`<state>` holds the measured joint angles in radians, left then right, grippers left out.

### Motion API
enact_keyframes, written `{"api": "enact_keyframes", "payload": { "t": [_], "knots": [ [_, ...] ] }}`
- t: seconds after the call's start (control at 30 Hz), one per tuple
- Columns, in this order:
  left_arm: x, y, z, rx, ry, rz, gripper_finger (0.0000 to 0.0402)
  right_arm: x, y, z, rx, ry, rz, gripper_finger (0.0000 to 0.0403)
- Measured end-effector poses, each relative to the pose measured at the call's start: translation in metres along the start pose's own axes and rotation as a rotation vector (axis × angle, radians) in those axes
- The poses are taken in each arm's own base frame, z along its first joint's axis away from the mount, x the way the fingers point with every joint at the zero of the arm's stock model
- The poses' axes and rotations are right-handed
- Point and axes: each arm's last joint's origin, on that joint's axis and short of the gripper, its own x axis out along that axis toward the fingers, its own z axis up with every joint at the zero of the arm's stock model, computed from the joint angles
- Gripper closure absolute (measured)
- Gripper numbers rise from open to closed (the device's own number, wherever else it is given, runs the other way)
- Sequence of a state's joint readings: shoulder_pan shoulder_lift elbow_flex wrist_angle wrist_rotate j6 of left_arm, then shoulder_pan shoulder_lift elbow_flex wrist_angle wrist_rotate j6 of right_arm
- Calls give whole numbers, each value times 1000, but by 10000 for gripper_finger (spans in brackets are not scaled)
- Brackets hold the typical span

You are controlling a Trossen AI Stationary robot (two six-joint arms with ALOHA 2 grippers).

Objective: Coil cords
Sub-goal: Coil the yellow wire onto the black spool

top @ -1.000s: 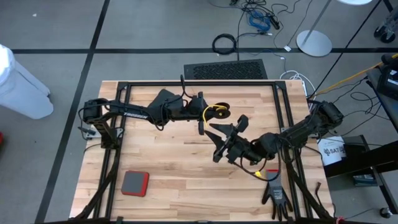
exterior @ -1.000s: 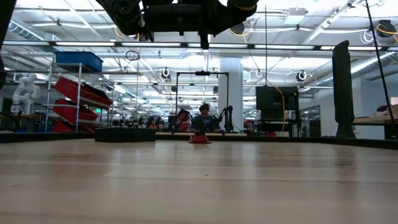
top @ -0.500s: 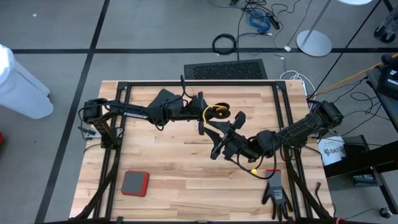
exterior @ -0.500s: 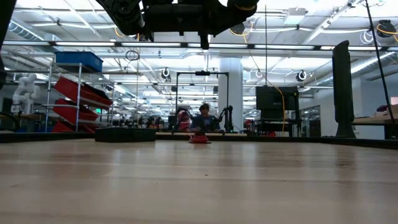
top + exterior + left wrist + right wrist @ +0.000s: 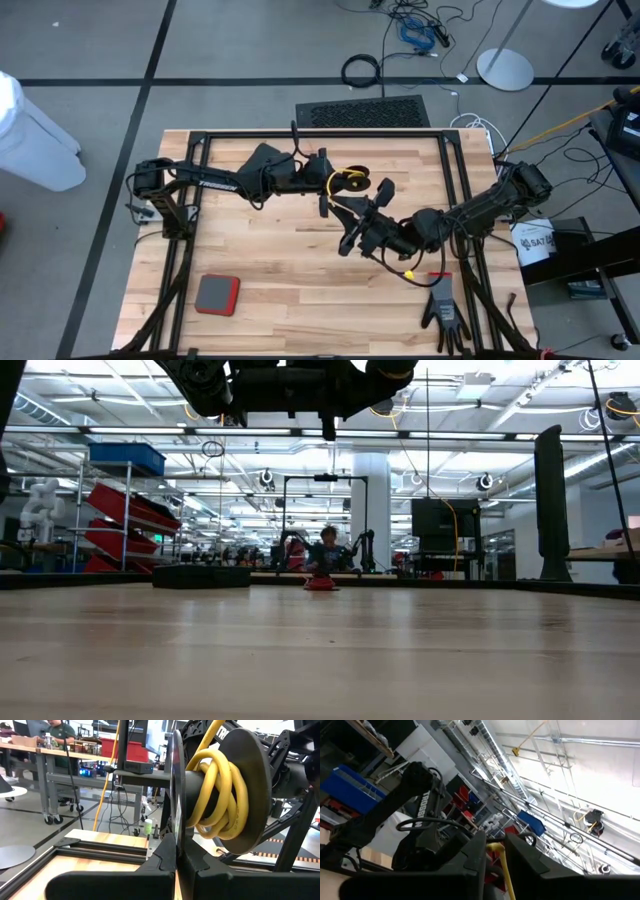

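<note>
A small black reel [image 5: 352,180] with a yellow cord [image 5: 220,795] wound on its hub is held above the table's middle by my left gripper [image 5: 327,190]. From the reel the cord runs to my right gripper [image 5: 358,208], which comes in from the table's right and is closed around it. Behind that gripper the arm's own black cable droops in a slack loop [image 5: 405,270]. In the low view both arms show only at the top edge [image 5: 300,385], well above the tabletop. My left gripper pinches the reel's thin near flange [image 5: 175,827] at its lower rim between its two shut fingers, which reach level from the table's left. The reel stands on edge, clear of the table, with its axle level. My right gripper has a free stretch of the yellow cord [image 5: 496,851] between its two fingers, which point slanting up toward the reel. The cord runs along between the fingers. Whether both fingers press on it does not show plainly.
A red and grey pad [image 5: 216,294] lies near the front left. A black glove [image 5: 443,312] lies at the front right, beside a small red piece [image 5: 437,277]. Black frame rails [image 5: 200,150] border the wooden table.
My right gripper's fingers have drawn together around the yellow cord, and the gripper has edged slightly toward the reel. My left gripper and the reel have kept still.
</note>
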<state>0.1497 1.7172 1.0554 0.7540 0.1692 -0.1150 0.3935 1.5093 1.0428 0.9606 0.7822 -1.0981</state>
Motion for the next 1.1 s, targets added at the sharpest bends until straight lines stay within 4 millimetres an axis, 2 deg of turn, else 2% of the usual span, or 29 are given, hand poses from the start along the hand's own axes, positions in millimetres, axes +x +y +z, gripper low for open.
{"api": "enact_keyframes", "payload": {
  "t": [0.17, 0.43, 0.87, 1.1],
  "knots": [
    [0, 0, 0, 0, 1, 0, 402, 2, -1, -2, 20, 7, -6, 354],
    [0, 0, 0, 0, 4, 1, 402, 2, 1, -4, 12, 21, 13, 397],
    [0, 0, 0, -3, 4, 6, 402, -1, 18, -20, -20, 229, 79, 401],
    [0, 0, -1, -8, 8, 6, 402, -12, 28, -27, -58, 336, 77, 402]
  ]
}}
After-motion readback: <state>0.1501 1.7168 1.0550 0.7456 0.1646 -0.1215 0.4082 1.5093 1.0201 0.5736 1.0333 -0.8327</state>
